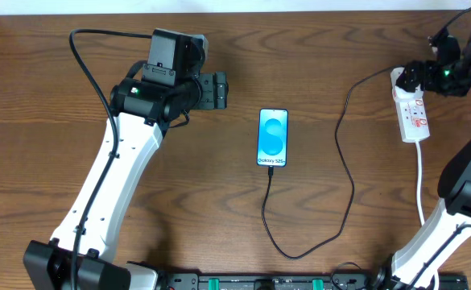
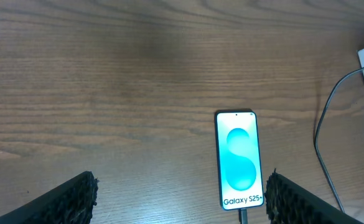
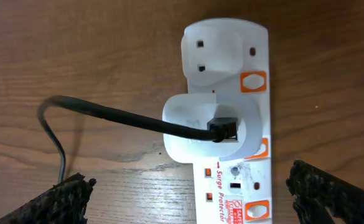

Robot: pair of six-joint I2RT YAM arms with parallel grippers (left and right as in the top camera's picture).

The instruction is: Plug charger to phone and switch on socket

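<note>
The phone (image 1: 273, 137) lies flat mid-table with its blue screen lit; it also shows in the left wrist view (image 2: 238, 158). The black charger cable (image 1: 348, 161) runs from the phone's near end in a loop to the white socket strip (image 1: 413, 117) at the right. In the right wrist view its black plug (image 3: 222, 129) sits in a white adapter (image 3: 194, 134) on the strip (image 3: 231, 186). My left gripper (image 1: 216, 90) is open and empty, left of the phone (image 2: 182, 205). My right gripper (image 1: 412, 77) is open over the strip's far end (image 3: 194, 199), a finger on each side.
The strip has orange rocker switches (image 3: 253, 81) beside each outlet, and its white cord (image 1: 421, 185) runs toward the table's near edge. The right arm's base (image 1: 428, 242) stands at the near right, the left arm's base (image 1: 58, 262) at the near left.
</note>
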